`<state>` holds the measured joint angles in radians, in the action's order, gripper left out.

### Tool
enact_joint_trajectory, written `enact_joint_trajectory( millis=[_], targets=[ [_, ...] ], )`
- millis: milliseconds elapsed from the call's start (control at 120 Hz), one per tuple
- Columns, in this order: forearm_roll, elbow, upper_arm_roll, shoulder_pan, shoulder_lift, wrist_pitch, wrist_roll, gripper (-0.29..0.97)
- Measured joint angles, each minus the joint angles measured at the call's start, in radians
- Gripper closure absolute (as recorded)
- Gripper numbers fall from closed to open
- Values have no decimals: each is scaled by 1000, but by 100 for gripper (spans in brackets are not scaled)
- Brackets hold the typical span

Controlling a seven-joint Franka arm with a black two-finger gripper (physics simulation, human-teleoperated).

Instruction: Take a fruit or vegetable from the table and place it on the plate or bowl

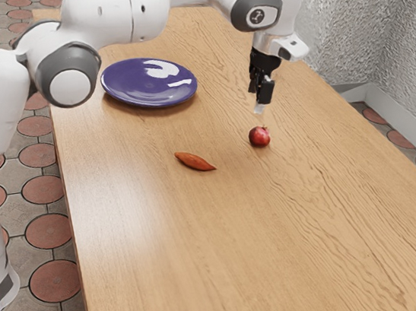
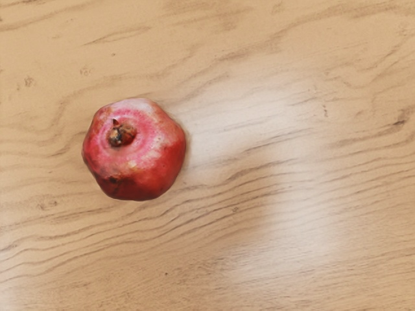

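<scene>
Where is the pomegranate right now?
The pomegranate lies on the table, to the exterior view's right of the sweet potato and nearer the camera than the plate.

Bright, even light in both views, soft and coming from overhead. The blue plate (image 1: 148,83) has white glare streaks on its glossy top and a thin dark shadow under its near rim. The table (image 1: 279,230) wood is warm and evenly lit. In the wrist view a broad pale sheen washes the grain beside the pomegranate (image 2: 134,149), whose lower flank is darker. Shadows under the pomegranate and the orange vegetable (image 1: 194,161) are faint and tight.
</scene>
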<state>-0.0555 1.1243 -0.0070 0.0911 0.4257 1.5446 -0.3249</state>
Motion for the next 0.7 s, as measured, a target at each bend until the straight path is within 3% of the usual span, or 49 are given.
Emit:
enact_joint_trajectory(
  millis=[342,700],
  targets=[
    [-7,0,-1,29,109,91,-360,0],
    [-4,-20,-26,61,182,193,-608,0]
  ],
)
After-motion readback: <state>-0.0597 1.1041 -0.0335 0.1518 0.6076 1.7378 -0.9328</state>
